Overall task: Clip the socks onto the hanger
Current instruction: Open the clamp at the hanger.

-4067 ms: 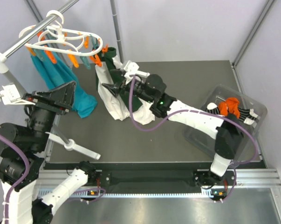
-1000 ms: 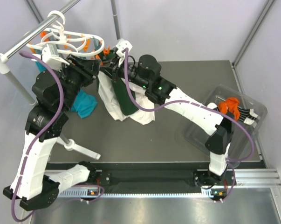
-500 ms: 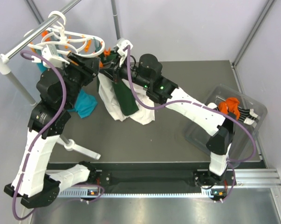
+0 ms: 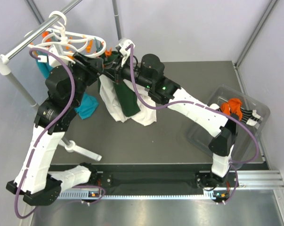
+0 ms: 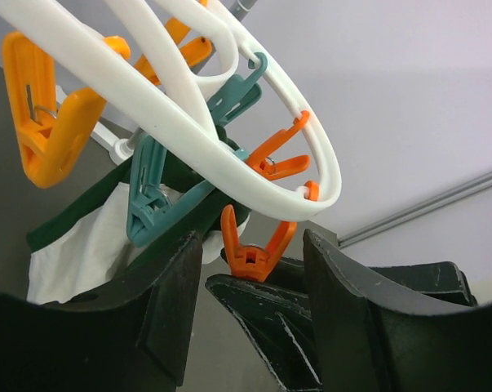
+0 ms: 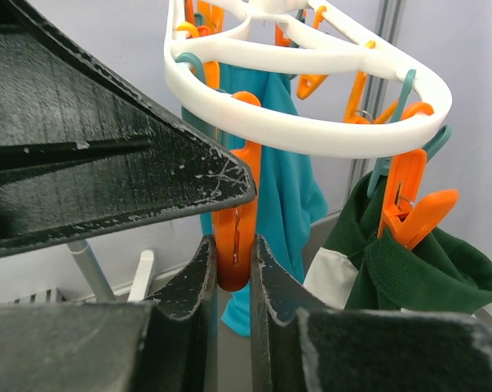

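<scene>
Pinching an orange clip [image 6: 233, 245], the right fingers [image 6: 192, 286] press together; the left fingers [image 5: 172, 302] stand spread.

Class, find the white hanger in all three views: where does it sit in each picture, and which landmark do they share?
Top external: the hanger is upper left.
Left wrist: its ring sweeps from top left to centre.
Right wrist: its ring spans the top.
Shared landmark: the dark-green cloth pegged beneath it, in all three.

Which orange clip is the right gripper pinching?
The bare orange clip under the hanger ring's near edge, pinched in the right gripper; the other orange clip beside it bites dark green cloth.
</scene>
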Motion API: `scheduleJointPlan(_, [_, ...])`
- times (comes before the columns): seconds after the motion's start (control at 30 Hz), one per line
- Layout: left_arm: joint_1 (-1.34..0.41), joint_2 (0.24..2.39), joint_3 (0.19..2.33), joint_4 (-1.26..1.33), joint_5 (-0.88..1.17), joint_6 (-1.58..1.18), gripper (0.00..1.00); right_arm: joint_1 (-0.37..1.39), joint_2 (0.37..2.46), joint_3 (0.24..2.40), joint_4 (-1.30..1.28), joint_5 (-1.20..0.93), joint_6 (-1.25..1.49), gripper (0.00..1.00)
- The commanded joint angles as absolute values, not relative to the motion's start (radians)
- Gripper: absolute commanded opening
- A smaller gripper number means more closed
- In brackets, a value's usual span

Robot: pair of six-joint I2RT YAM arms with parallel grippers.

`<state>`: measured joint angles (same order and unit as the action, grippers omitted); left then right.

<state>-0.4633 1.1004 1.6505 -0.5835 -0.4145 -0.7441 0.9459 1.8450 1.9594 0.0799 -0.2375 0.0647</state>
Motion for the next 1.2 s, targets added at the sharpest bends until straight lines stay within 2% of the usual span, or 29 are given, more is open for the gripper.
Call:
scheduleJointPlan(0.0, [-0.459,1.1,1.638,-0.528,-0.443,-0.719,0.57,0.939,1.773,1.994,0.107,-0.265,0.077,0.0])
scheduleJointPlan(0.17, [-0.459,1.1,1.609,-0.482,-0.436,-0.713,0.56,0.942,1.772,1.991,0.106,-0.265,0.072,0.0])
scheduleJointPlan(0.3, [-0.459,1.088,1.586,-0.44,-0.445,-0.701,0.48,0.94,1.769,1.991,0.101,-0.267,0.071,0.0])
scheduleJointPlan(0.43, [-0.457,1.078,1.577,-0.422,-0.451,-0.683,0.28,0.942,1.764,1.988,0.097,-0.268,0.074,0.0])
scheduleJointPlan(0.47, [-0.459,1.08,1.577,-0.416,-0.451,-0.681,0.17,0.943,1.763,1.985,0.092,-0.27,0.069,0.07])
scheduleJointPlan(0.5, [-0.459,1.08,1.577,-0.417,-0.451,-0.675,0.13,0.943,1.761,1.985,0.08,-0.265,0.069,0.17])
scheduleJointPlan(0.53, [-0.459,1.078,1.58,-0.416,-0.451,-0.675,0.1,0.942,1.755,1.98,0.074,-0.258,0.066,0.31])
scheduleJointPlan(0.57, [-0.459,1.084,1.585,-0.419,-0.448,-0.672,0.06,0.942,1.749,1.959,0.069,-0.25,0.061,0.55])
scheduleJointPlan(0.63, [-0.459,1.089,1.591,-0.431,-0.453,-0.673,0.01,0.943,1.706,1.918,0.048,-0.194,0.058,0.7])
scheduleJointPlan(0.67, [-0.459,1.089,1.597,-0.443,-0.457,-0.675,0.0,0.942,1.685,1.861,0.037,-0.169,0.055,0.81])
scheduleJointPlan(0.7, [-0.459,1.089,1.6,-0.452,-0.463,-0.684,0.0,0.942,1.633,1.824,0.019,-0.1,0.055,0.87])
scheduleJointPlan(0.77, [-0.459,1.094,1.614,-0.483,-0.485,-0.692,0.0,0.939,1.547,1.72,-0.014,-0.011,0.06,0.95])
scheduleJointPlan(0.87, [-0.459,1.094,1.618,-0.492,-0.488,-0.696,0.0,0.916,1.462,1.602,-0.144,0.174,0.081,1.0])
scheduleJointPlan(1.03, [-0.459,1.082,1.592,-0.469,-0.46,-0.712,0.0,0.798,1.326,1.496,-0.484,0.374,0.222,1.0])
scheduleJointPlan(1.17, [-0.459,1.072,1.574,-0.453,-0.453,-0.718,0.0,0.613,1.237,1.367,-0.67,0.46,0.343,1.0])
